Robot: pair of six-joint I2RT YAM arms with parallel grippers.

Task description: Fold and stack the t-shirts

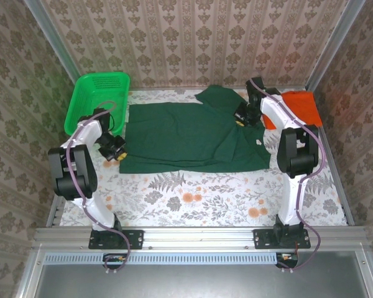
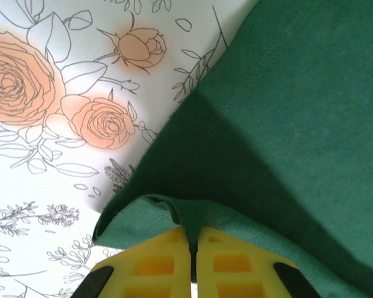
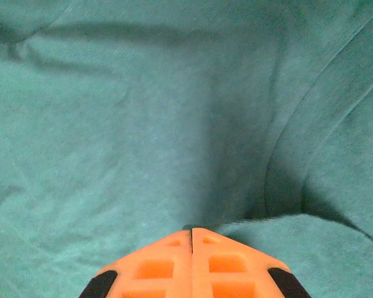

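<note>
We are at the first fold of the green shirt (image 1: 186,133). It lies across the middle of the table (image 1: 205,198), its near side partly folded over.

Nearest to us, by the table's left edge, the left gripper (image 1: 116,151) sits at the shirt's near left corner. Its yellow fingers (image 2: 149,267) are pressed together with the shirt's hem pinched between them.

Farther back, toward the right edge, the right gripper (image 1: 242,117) is a little above the shirt next to a sleeve. Its orange fingers (image 3: 155,267) are squeezed together too, with a little ridge of green cloth caught at the tips.

Past it, in the far right corner, lies the orange shirt (image 1: 301,107). The basket (image 1: 74,112) stands at the far left corner.

We think the next move is to lay both pinched spots down on the shirt and let go. Both arms should go at the same speed, or the cloth will bunch up.

From above we see the whole shirt and where each arm is, but the fingertips are too small to judge. The wrist views show each pinch up close.
</note>
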